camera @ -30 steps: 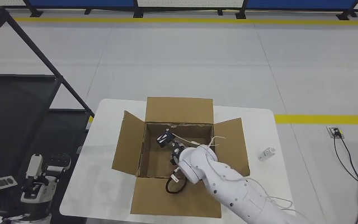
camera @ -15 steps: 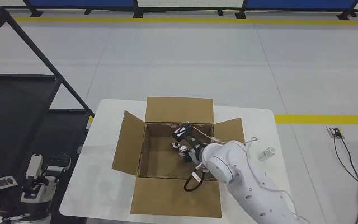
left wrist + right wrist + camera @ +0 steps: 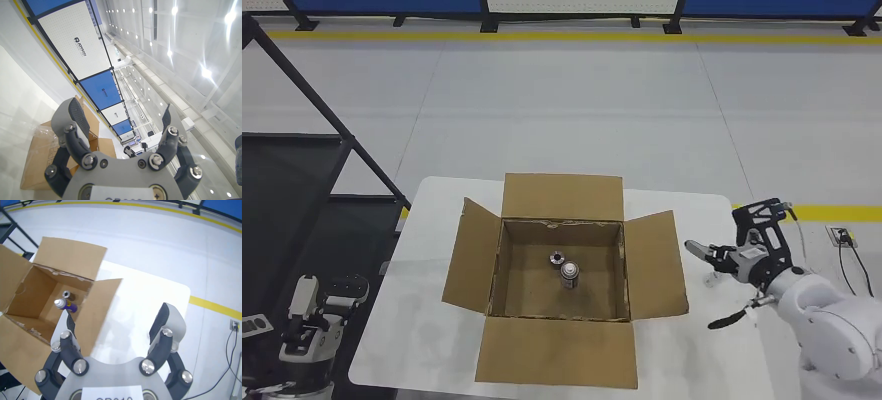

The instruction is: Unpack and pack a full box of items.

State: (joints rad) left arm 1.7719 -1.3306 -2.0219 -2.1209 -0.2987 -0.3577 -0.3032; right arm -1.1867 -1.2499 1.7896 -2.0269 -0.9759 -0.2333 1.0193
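Note:
An open cardboard box (image 3: 562, 345) stands in the middle of the white table (image 3: 432, 300), all flaps folded out. Inside it stand a purple spray can (image 3: 569, 274) with a white cap and a small dark cylinder (image 3: 556, 257); the right wrist view shows the can (image 3: 66, 306) and the cylinder (image 3: 68, 295) too. My right gripper (image 3: 724, 252) hangs open and empty above the table's right side, beyond the box's right flap (image 3: 102, 311); its own view shows the right gripper (image 3: 115, 321) with nothing between the pads. My left gripper (image 3: 122, 117) is open and empty, pointing up at the ceiling.
The white table (image 3: 151, 298) has bare surface right of the box. A black metal frame (image 3: 332, 130) stands off the table's left. The open cardboard box shows behind my left gripper. A cable (image 3: 852, 275) runs on the floor at right.
My right arm has come up out of the box and swung right, from over the two items to above the table's right side. The gripper has opened, and the can and the cylinder stand in the box.

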